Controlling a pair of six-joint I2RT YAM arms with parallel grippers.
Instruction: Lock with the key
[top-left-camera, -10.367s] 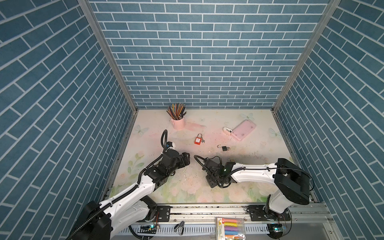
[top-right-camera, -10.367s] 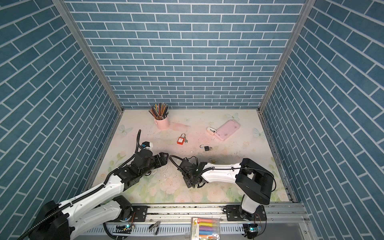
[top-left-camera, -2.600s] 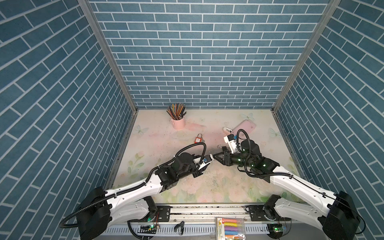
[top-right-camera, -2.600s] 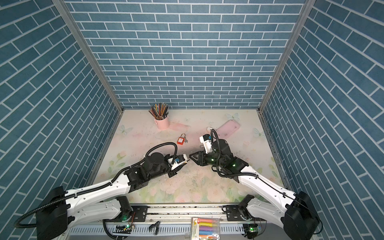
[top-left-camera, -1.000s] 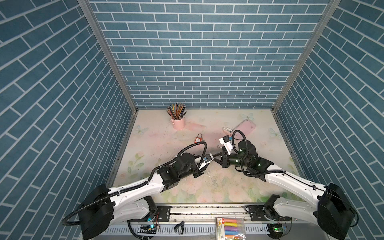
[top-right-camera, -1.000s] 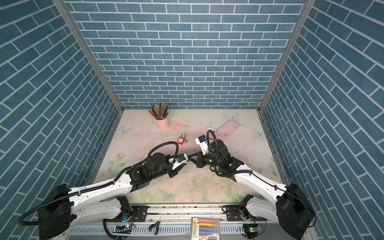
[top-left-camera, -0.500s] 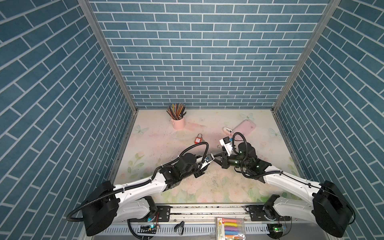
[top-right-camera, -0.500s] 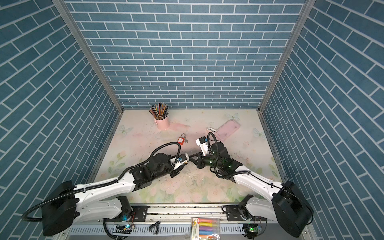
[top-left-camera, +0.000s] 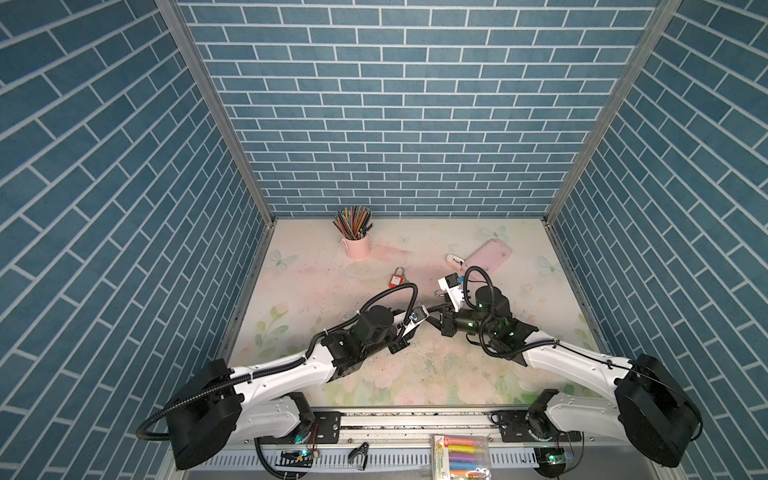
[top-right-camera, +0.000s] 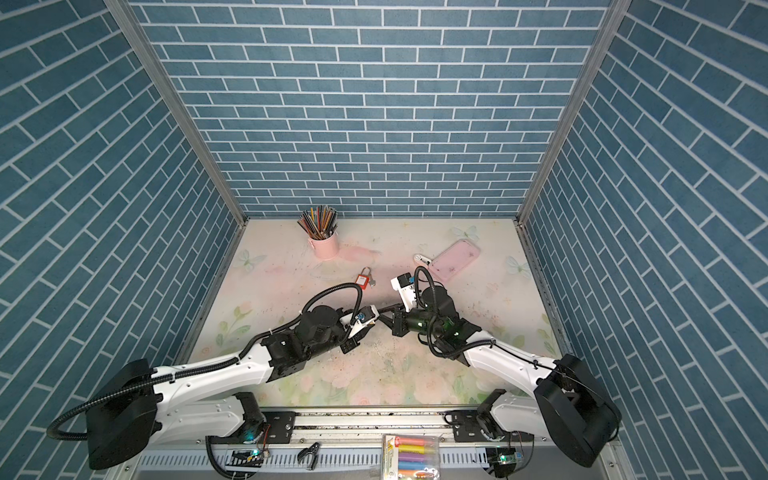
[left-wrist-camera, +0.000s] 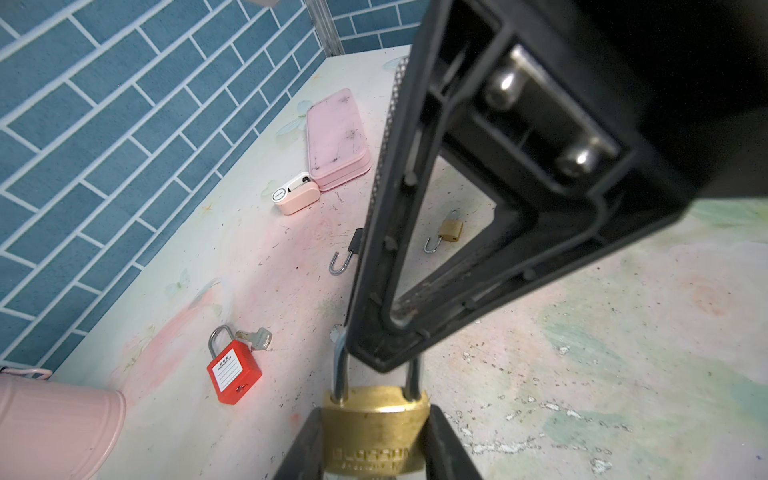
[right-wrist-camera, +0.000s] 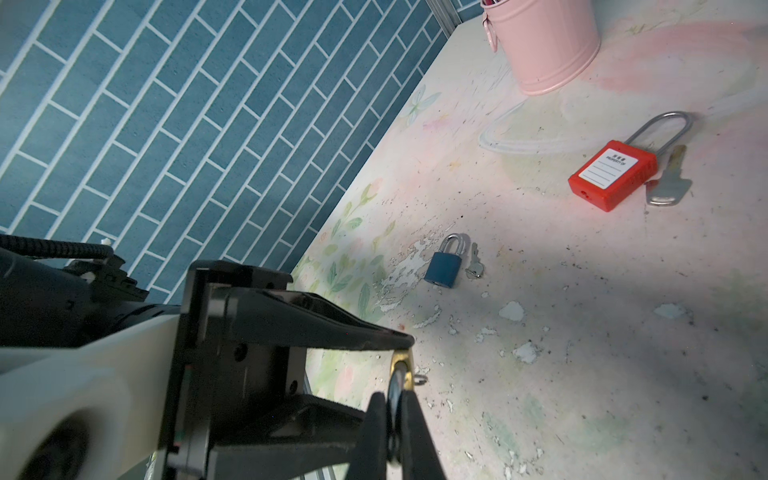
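The left tool (left-wrist-camera: 374, 419), gripping half-closed, meets the right tool (right-wrist-camera: 393, 405), seemingly pinched tight, tip to tip

The red padlock (right-wrist-camera: 611, 174) carries a white label (right-wrist-camera: 607, 166) headed "PROPERTY OF" above blank ruled lines. The brass padlock (left-wrist-camera: 374, 432) has embossed lettering across its body, too blurred to read. The marker pack (top-left-camera: 459, 454) shows a numeral 6.
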